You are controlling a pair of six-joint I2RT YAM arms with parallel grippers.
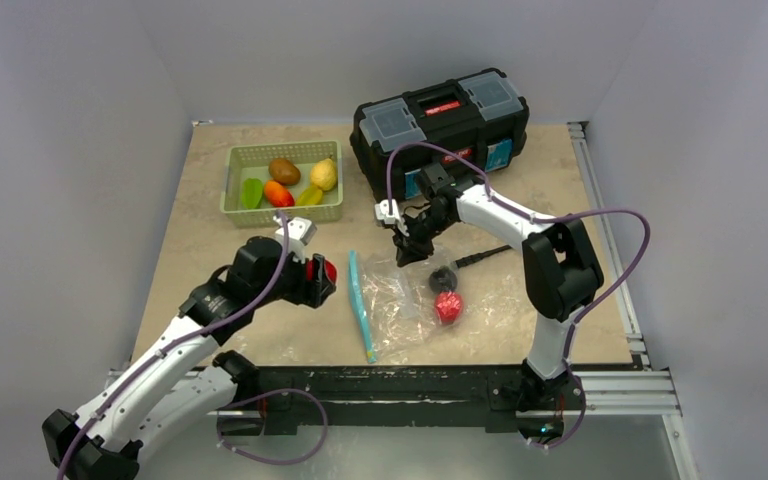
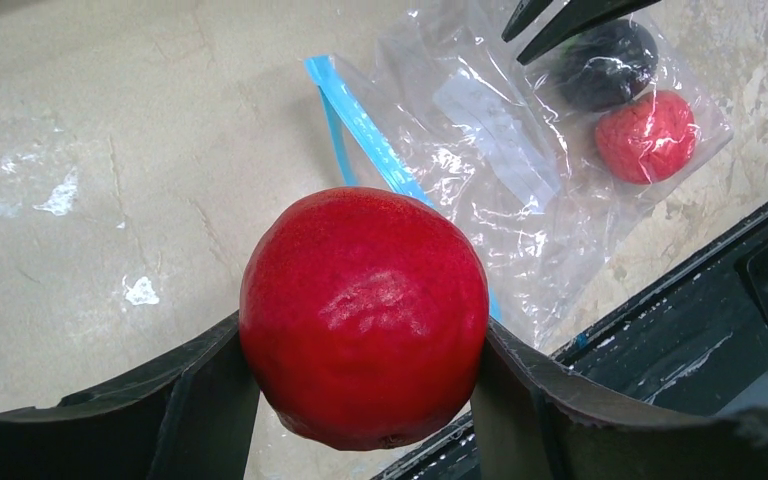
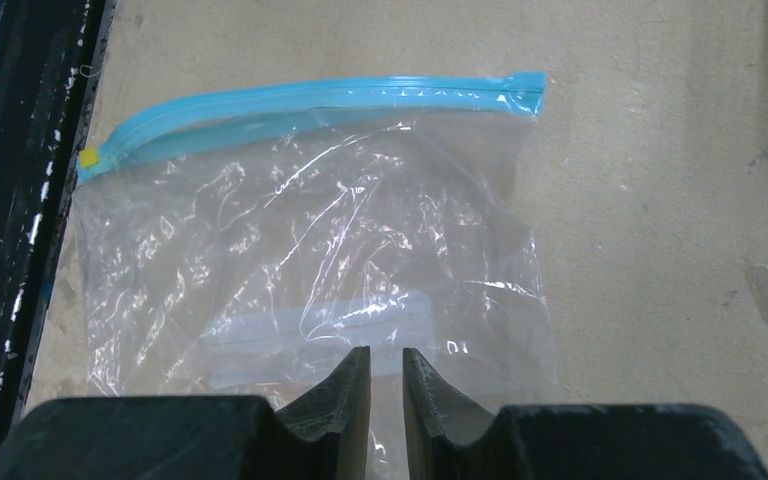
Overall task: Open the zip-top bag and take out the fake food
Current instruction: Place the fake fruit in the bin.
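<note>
The zip-top bag (image 1: 400,305) lies flat near the table's front edge, its teal zip strip (image 1: 360,305) on the left side. A lumpy red piece of fake food (image 1: 448,307) lies inside it at the right end, next to a dark round thing (image 1: 443,278). My left gripper (image 1: 322,272) is shut on a glossy red fruit (image 2: 363,315), held above the table left of the bag. My right gripper (image 1: 407,255) hovers over the bag's far edge. Its fingers (image 3: 350,385) stand a narrow slit apart with nothing between them, and only crinkled plastic (image 3: 310,260) shows below.
A green basket (image 1: 235,180) at the back left holds several pieces of fake food: brown (image 1: 283,171), yellow (image 1: 324,174), orange (image 1: 278,193), green (image 1: 251,192). A black toolbox (image 1: 440,125) stands at the back. A black stick lies outside the bag, behind the dark thing. The black base rail (image 1: 380,385) borders the front.
</note>
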